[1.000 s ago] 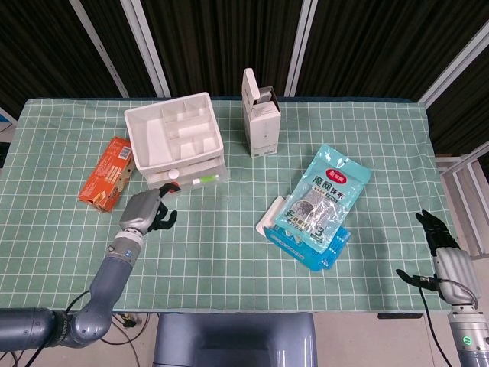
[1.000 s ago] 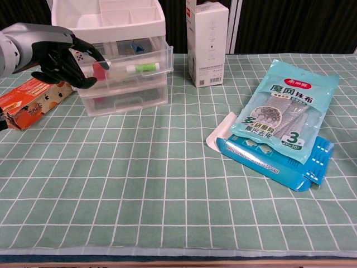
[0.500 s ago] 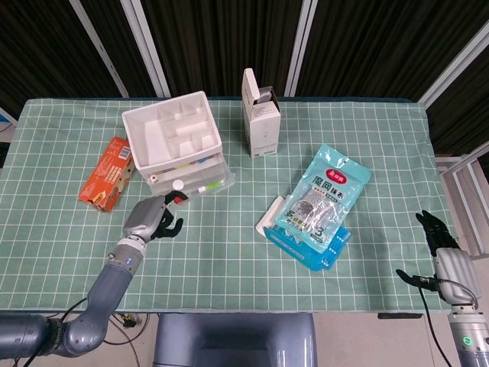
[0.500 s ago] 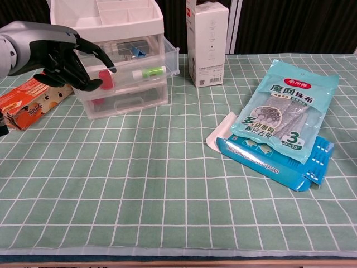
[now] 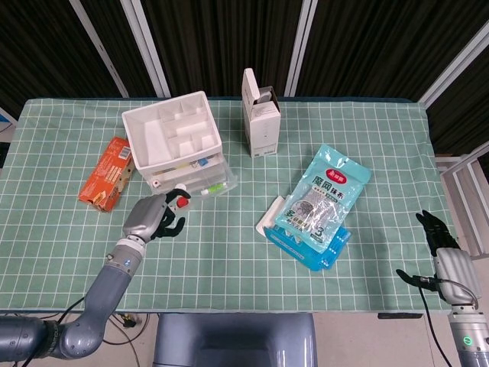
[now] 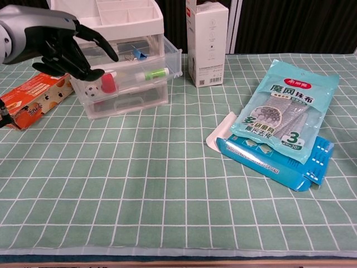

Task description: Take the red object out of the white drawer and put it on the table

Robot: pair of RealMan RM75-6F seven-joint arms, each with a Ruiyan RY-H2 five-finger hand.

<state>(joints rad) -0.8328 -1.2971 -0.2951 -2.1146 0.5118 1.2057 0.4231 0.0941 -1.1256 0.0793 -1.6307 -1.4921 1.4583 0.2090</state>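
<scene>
The white drawer unit [image 5: 174, 141] [image 6: 125, 61] stands at the back left, its top drawer slid out toward me. In the open drawer stands the red object [image 5: 182, 197] [image 6: 108, 84], beside a small ball [image 6: 91, 88] and a green-and-white tube [image 6: 148, 73]. My left hand [image 5: 153, 216] [image 6: 53, 42] hovers at the drawer's left front end with its fingers apart, just left of and above the red object, holding nothing. My right hand [image 5: 443, 248] hangs off the table's right edge with fingers spread; the chest view does not show it.
An orange box [image 5: 107, 172] [image 6: 33, 100] lies left of the drawer unit. A white carton [image 5: 260, 113] [image 6: 207, 42] stands behind and to the right. A teal pouch [image 5: 327, 191] [image 6: 290, 109] rests on a blue box [image 5: 317, 248] [image 6: 268, 162] at the right.
The top drawer has slid further out, baring the red object. My left hand has come off the drawer front, risen slightly and kept its fingers about as far apart as before. The right hand has not moved.
</scene>
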